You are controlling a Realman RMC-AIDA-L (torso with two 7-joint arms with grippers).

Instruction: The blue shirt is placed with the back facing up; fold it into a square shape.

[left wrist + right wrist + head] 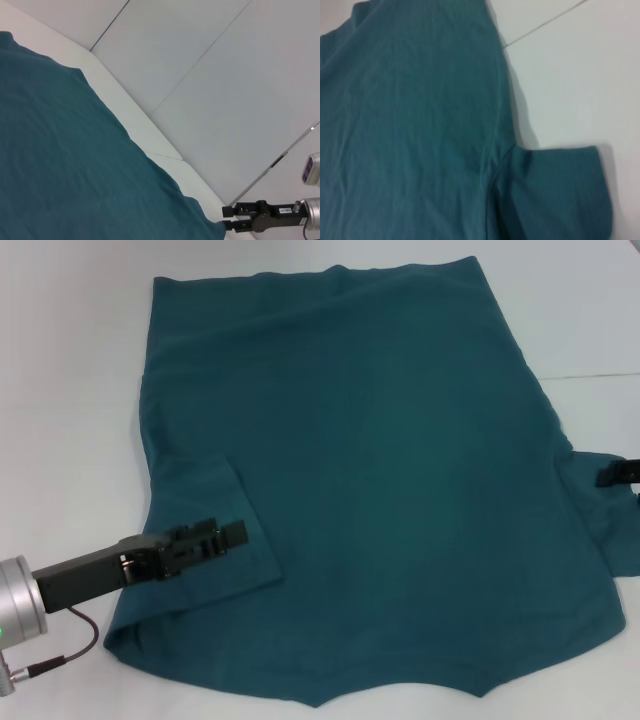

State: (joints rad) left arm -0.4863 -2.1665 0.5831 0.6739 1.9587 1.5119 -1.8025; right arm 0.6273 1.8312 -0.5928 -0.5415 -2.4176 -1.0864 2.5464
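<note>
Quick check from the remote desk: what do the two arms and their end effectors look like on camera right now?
The left end effector is black with slim black fingers on a boxy black body, joined to a silver cylindrical wrist with a small green light and a dark reddish cable. The right end effector is also black, with a small white label and a silver wrist behind it.

I see a teal shirt on a big white table (70, 390) w/ thin dark lines (595, 375) where its boards meet.
</note>
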